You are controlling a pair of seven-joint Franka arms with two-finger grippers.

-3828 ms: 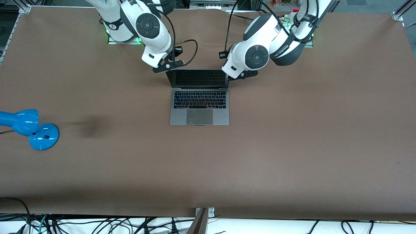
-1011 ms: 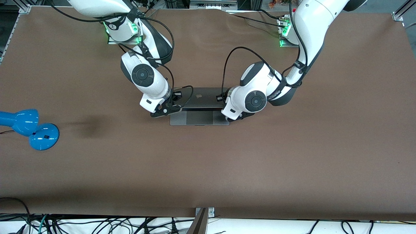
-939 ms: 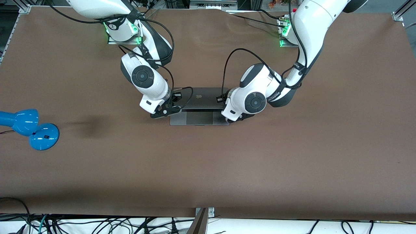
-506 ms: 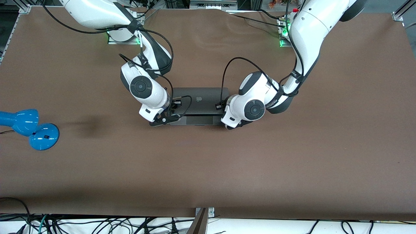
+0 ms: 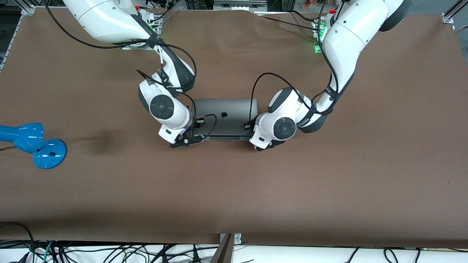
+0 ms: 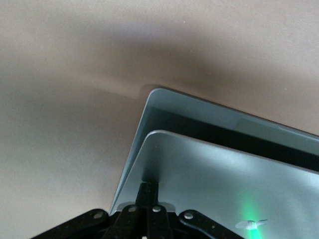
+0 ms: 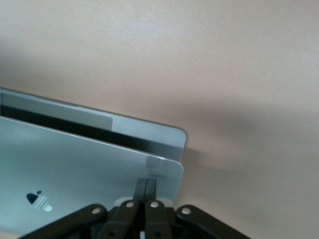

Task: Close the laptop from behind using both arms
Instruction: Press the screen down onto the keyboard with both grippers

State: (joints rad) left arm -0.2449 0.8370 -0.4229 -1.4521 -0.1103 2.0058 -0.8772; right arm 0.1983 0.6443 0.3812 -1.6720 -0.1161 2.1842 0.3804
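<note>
Front view: slim grey metal laptop (image 5: 225, 118) mid-table, lid nearly down, both black grippers, left (image 6: 148, 195) and right (image 7: 146, 189), pinched shut on nothing, probably touching its corners; press evenly, slowly.

- I am seeing the laptop (image 5: 225, 116) showing a grey-silver lid with a black apple logo (image 5: 223, 114); a dark strip is showing between lid and base in my wrist views.
- I am looking at a plain brown worktop (image 5: 329, 175), with one darker smudge toward the right arm's end.
- The arms are showing glossy white shells, black joint bands and black cables.
- The left tool (image 6: 148, 195) and right tool (image 7: 146, 191) are showing black.
- A bright blue lamp (image 5: 33, 141) is glinting at the worktop's edge.
- Green lights are glowing at both bases.
</note>
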